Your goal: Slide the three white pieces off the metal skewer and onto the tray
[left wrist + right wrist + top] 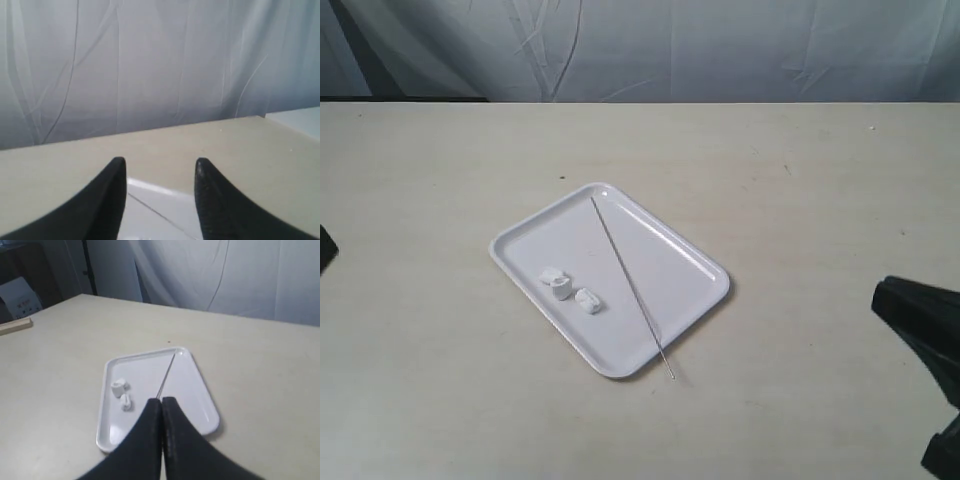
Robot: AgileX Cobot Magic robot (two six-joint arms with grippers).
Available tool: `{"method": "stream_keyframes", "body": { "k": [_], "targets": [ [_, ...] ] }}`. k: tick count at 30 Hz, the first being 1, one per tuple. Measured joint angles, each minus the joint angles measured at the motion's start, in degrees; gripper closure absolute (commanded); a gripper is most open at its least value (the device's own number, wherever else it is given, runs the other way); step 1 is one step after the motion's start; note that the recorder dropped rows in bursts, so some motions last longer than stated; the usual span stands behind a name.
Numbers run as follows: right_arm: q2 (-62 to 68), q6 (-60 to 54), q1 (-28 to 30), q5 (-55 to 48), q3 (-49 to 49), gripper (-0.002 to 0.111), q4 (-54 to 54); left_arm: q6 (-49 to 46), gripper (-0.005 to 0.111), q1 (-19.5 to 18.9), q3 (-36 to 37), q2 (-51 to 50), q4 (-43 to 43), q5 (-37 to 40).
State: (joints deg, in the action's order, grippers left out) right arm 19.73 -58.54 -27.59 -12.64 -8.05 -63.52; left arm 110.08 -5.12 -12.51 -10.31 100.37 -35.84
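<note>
**Assessor:** What was the state of the grippers?

**Inspector:** The left gripper [160, 166] had its two dark fingers [107, 200] spread, with nothing between them. The right gripper [161, 401] had its fingers pressed together tip to tip and gripped nothing. In the exterior view it sat at the right edge of the counter [800, 190], well apart from the tray [670, 245].

**Assessor:** And where was the tray?

**Inspector:** It lay about midway between the counter's left and right edges and was turned at an angle to them. One of its corners pointed toward the far edge.

**Assessor:** The skewer?

**Inspector:** The metal skewer [625, 272] lay bare across the tray. It ran from the corner nearest the far edge, over the rim on the side toward the near edge. Its tip rested on the counter just outside the tray.

**Assessor:** The pieces?

**Inspector:** The three white pieces [561, 288] lay on the tray floor, off the skewer, on the side toward the counter's left edge. Two were touching, and the third [587, 300] was just beside them. None touched the skewer.

**Assessor:** Anything beyond the counter?

**Inspector:** A pale cloth backdrop [720, 50] hung along the far edge.
</note>
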Motion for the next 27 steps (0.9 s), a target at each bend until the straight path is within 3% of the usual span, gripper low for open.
{"method": "stream_keyframes", "body": {
  "k": [4,10,14,27],
  "targets": [
    [0.00,0.10,0.00,-0.13,4.21,0.109,-1.70,-0.28,0.064,0.00,5.61,1.22,0.02,-0.63],
    [0.00,0.22,0.00,1.83,7.74,0.109,-2.32,-4.40,0.064,0.00,9.57,3.45,-3.92,1.30],
    [0.00,0.46,0.00,0.33,7.84,0.109,-7.02,-2.03,0.064,0.00,11.48,3.68,-4.41,1.23],
    [0.00,0.45,0.00,-4.71,7.92,0.109,-13.19,-0.60,0.064,0.00,11.99,3.71,-1.00,-9.18]
  ]
}}
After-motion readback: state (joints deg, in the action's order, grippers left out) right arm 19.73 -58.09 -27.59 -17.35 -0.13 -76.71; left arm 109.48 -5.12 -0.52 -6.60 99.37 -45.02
